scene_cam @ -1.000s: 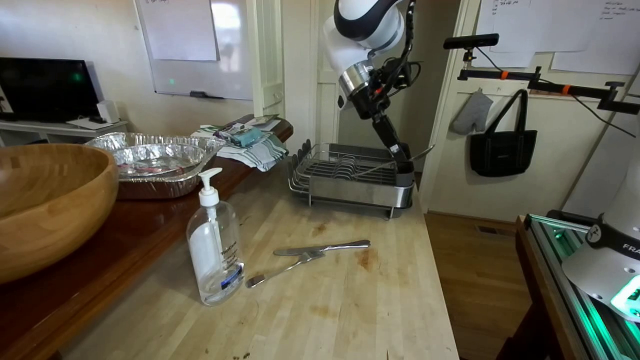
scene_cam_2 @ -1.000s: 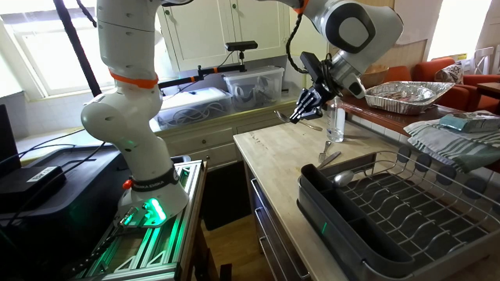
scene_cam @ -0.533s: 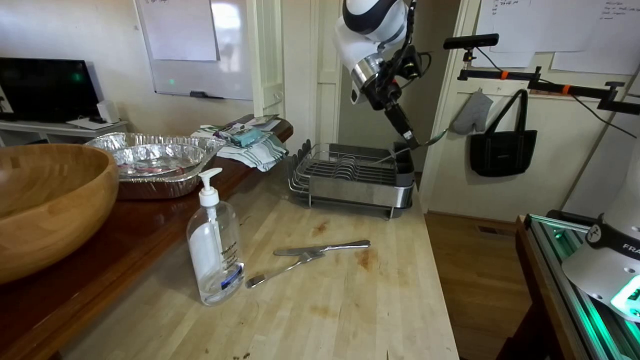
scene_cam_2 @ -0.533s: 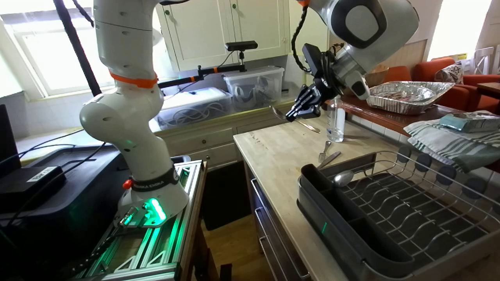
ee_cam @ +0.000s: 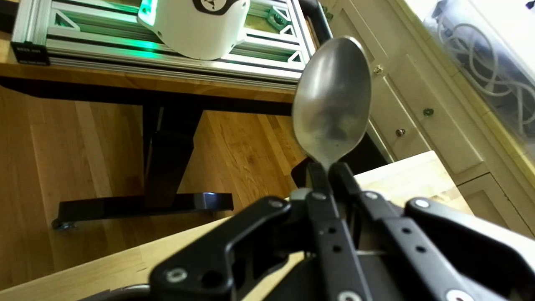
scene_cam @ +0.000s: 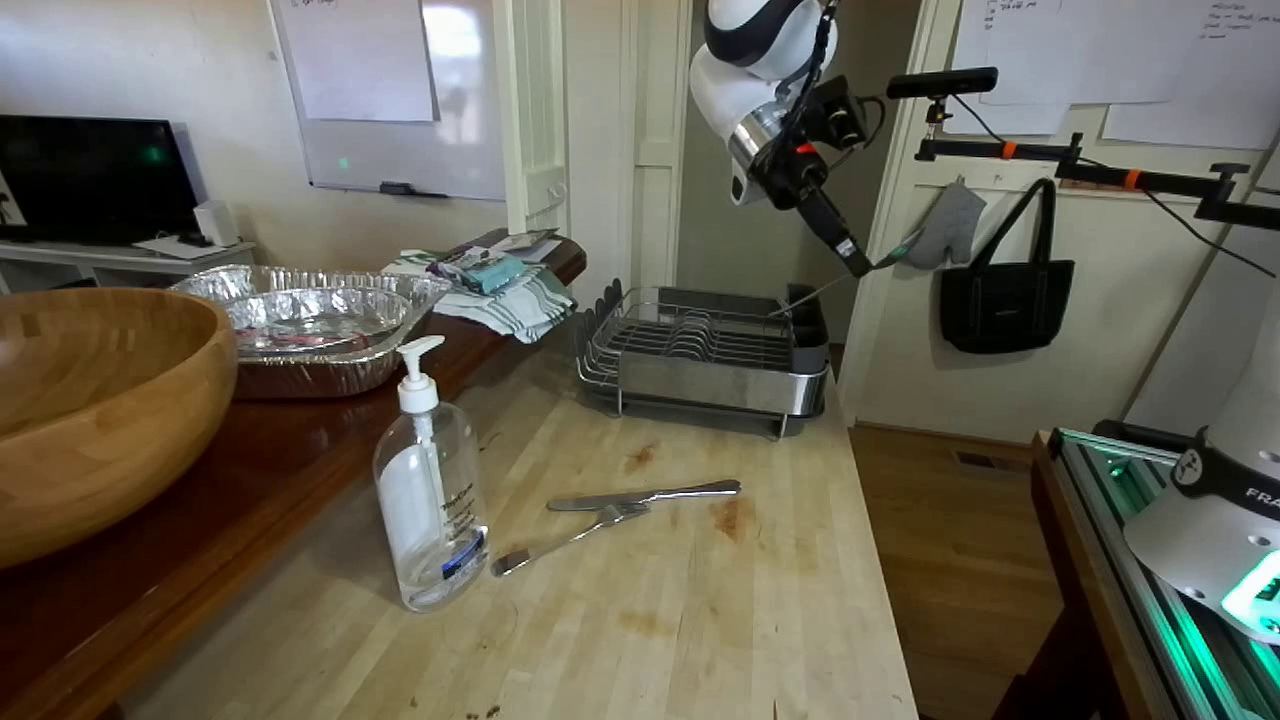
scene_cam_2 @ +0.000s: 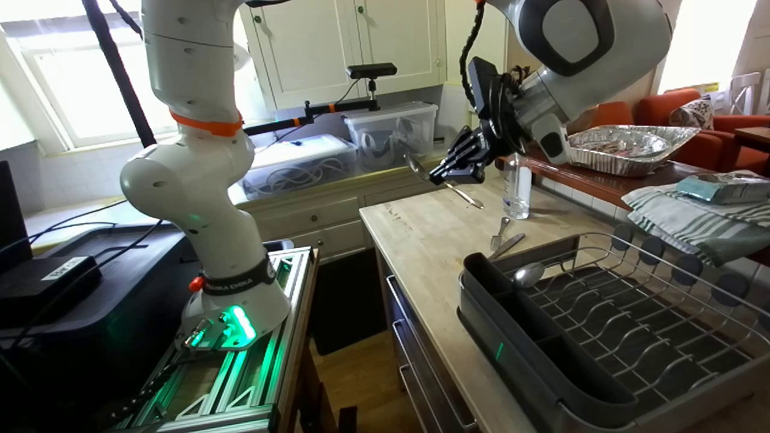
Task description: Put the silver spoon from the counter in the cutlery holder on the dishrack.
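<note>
My black gripper (scene_cam_2: pixel 434 177), in an exterior view, pinches the silver spoon (scene_cam_2: pixel 415 166) partway along its length, tilted in the air, bowl higher than handle. A fork (scene_cam_2: pixel 500 234) and a knife (scene_cam_2: pixel 509 245) lie on the wooden counter (scene_cam_2: pixel 427 231) near a clear soap bottle (scene_cam_2: pixel 517 187). In the foreground is the grey dishrack (scene_cam_2: pixel 637 325) with its dark cutlery holder (scene_cam_2: pixel 516 343); another spoon (scene_cam_2: pixel 529 275) shows its bowl just beside the holder

Window (scene_cam_2: pixel 78 90) blown out, glare on whiteboard (scene_cam: pixel 400 150), green-lit robot base (scene_cam_2: pixel 237 310)
</note>
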Controlling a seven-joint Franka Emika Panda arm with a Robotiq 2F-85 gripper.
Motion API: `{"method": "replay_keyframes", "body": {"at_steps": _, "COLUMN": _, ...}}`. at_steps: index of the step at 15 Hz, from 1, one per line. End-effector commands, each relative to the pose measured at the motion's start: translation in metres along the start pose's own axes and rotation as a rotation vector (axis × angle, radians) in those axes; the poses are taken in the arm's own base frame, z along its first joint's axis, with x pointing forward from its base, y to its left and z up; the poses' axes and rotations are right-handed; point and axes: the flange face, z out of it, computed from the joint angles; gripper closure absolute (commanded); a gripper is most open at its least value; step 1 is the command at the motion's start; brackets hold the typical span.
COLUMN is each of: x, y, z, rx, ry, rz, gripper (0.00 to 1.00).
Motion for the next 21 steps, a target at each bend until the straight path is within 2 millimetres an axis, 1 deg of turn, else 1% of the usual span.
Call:
{"method": "replay_keyframes", "body": {"at_steps": 1, "x": -0.009, "y": 0.017, "z": 0.001, "rx": 0.073, "ry": -0.046, "rz": 0.016, "gripper": 0.98}}
{"method": "replay_keyframes", "body": {"at_steps": 6, "x": -0.016, "y": 0.041, "z": -0.001, "rx": 0.124, "ry": -0.065, "rz": 0.071, "gripper": 0.98}}
{"method": "replay_keyframes", "body": {"at_steps": 12, "x": -0.023, "y": 0.065, "z": -0.004, "rx": 0.186, "ry": -0.077, "rz": 0.112, "gripper": 0.98}}
{"method": "replay_keyframes", "body": {"at_steps": 16, "x": -0.022, "y": 0.081, "z": -0.002, "rx": 0.229, "ry": -0.101, "rz": 0.143, "gripper": 0.98}}
{"method": "replay_keyframes", "body": {"at_steps": 21, "x": -0.01, "y": 0.097, "z": -0.002, "rx": 0.261, "ry": -0.122, "rz": 0.157, "gripper": 0.98}}
